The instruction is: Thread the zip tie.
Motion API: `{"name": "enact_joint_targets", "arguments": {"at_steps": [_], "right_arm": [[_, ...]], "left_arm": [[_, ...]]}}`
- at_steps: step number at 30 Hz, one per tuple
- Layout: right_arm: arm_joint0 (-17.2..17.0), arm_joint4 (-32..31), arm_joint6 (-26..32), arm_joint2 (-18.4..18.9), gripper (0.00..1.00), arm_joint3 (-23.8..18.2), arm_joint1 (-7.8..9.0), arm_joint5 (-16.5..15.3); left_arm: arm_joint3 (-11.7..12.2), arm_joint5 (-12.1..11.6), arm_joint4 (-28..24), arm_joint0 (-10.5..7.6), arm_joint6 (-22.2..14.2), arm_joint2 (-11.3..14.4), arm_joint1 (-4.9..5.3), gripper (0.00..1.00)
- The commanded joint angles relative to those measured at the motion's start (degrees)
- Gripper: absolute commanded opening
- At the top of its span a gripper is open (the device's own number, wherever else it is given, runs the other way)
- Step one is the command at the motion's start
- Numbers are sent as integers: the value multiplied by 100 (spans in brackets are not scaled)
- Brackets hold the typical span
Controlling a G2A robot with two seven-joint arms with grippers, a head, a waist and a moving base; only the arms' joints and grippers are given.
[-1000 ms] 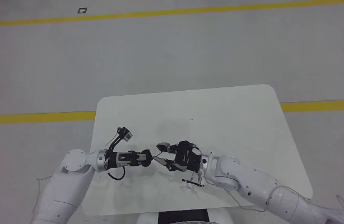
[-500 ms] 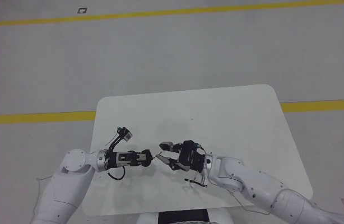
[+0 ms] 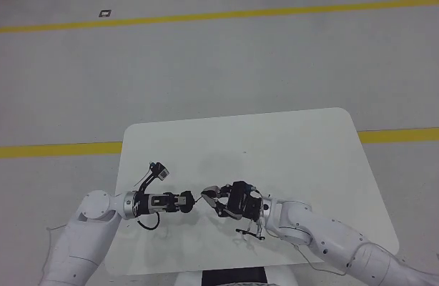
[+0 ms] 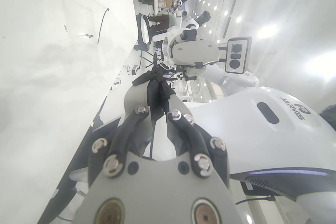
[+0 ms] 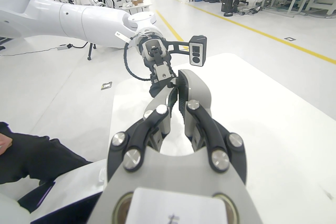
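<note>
Holding zip tie (image 4: 151, 77), light, thin, springy: left end effector (image 4: 157, 97) clenched on it above worktop (image 3: 312, 143) left of middle; right end effector (image 5: 177, 89) slightly parted; best pinched near tip.

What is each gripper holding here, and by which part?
The left gripper pinches the black zip tie at its fingertips, with a thin end sticking out toward the right gripper. Whether the right one grips it cannot be told.
</note>
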Motion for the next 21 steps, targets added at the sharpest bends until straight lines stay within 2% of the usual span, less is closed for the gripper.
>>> {"name": "enact_joint_targets", "arguments": {"at_steps": [1, 13, 21], "right_arm": [[10, -21, 27, -7, 0, -24, -1, 0], [127, -74, 341, -132, 0, -48, -73, 0], [33, -59, 421, 22, 0, 13, -112, 58]], "left_arm": [[0, 0, 0, 0, 0, 0, 0, 0], [0, 0, 0, 0, 0, 0, 0, 0], [0, 0, 0, 0, 0, 0, 0, 0]]}}
